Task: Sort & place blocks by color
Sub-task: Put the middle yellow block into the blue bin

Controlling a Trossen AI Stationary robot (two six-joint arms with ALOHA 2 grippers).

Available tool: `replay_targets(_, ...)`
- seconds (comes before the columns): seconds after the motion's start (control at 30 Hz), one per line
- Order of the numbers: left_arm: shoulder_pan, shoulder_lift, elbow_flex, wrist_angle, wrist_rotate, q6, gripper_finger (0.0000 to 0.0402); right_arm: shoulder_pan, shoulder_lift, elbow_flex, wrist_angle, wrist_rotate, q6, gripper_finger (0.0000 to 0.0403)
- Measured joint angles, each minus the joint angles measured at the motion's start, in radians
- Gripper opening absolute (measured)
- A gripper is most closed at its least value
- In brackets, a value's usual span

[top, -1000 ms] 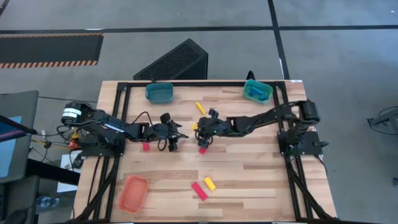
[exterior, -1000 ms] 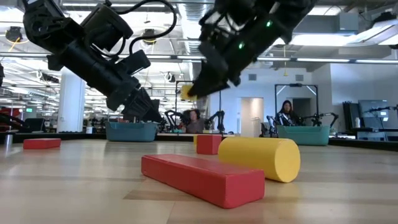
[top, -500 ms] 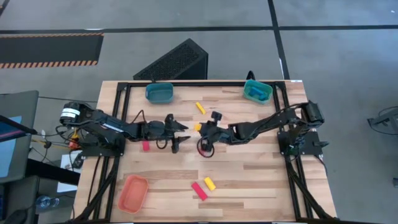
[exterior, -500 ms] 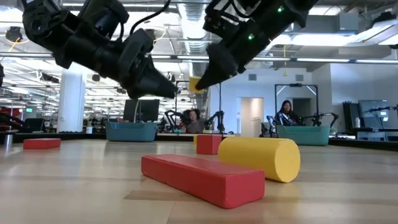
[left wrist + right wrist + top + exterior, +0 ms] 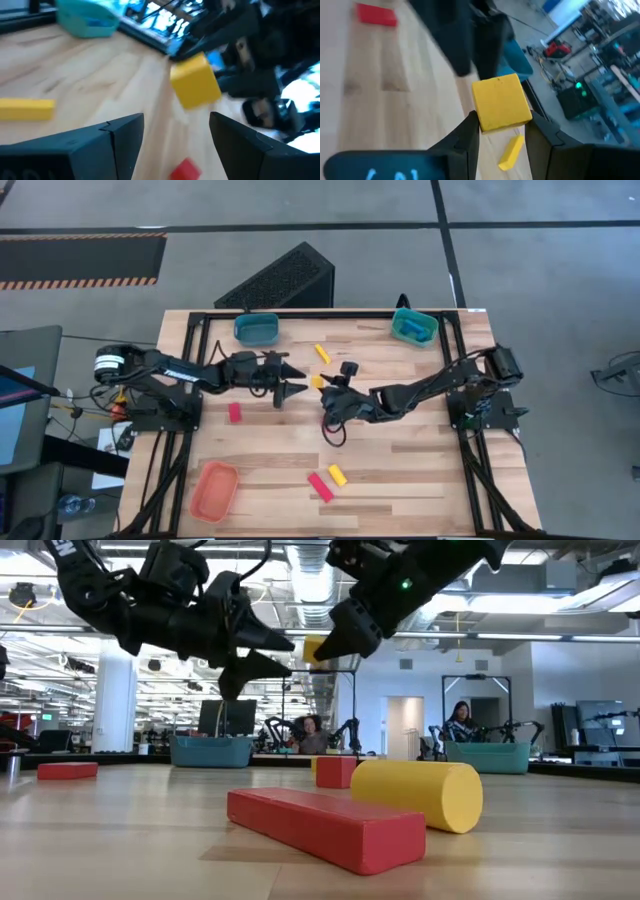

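My right gripper (image 5: 322, 386) is shut on a yellow cube (image 5: 501, 101), held in the air over the table's middle (image 5: 318, 648). My left gripper (image 5: 296, 380) is open and points level at that cube (image 5: 195, 87) from the table's left, a short way off. A red cube (image 5: 335, 771) rests on the table below them. A yellow bar (image 5: 321, 353) lies farther back, and a red block (image 5: 234, 413) lies toward the left. A red bar (image 5: 319, 486) and a yellow cylinder (image 5: 337, 474) lie side by side near the near edge. My right gripper pinches the yellow cube between its two fingers (image 5: 470, 131), one on each of two opposite side faces (image 5: 485, 122). The fingers come from the table's right, slanting down. The cube is lifted clear of the table.
Two teal trays stand at the far edge, one left (image 5: 257, 329) and one right (image 5: 414, 327), the right one with blue pieces in it. An orange tray (image 5: 214, 488) sits at the near left corner. A cable loop (image 5: 336, 432) hangs under the right arm.
My right gripper has risen with the yellow cube, carrying it higher above the red cube. My left gripper has lifted from pointing down at the table, moved toward the far edge and the right, and tipped level so that its open fingers face the cube.
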Motion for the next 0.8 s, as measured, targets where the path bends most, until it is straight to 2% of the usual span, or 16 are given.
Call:
replay_targets(0.2, 0.001, 0.054, 0.000, 0.170, 0.111, -0.096, 0.0217, 0.007, 0.000, 0.000, 0.004, -0.022, -0.045, 0.0127)
replay_targets(0.43, 0.002, 0.057, 0.000, 0.173, 0.098, -0.097, 0.0217, 0.007, 0.000, 0.000, 0.042, -0.021, -0.065, 0.0127)
replay_targets(0.63, 0.000, 0.055, 0.000, 0.155, 0.036, -0.148, 0.0217, 0.017, 0.001, 0.000, 0.097, -0.024, -0.130, 0.0127)
replay_targets(0.8, 0.001, 0.055, 0.015, 0.165, 0.047, -0.126, 0.0217, 0.018, 0.001, 0.000, 0.111, -0.037, -0.140, 0.0127)
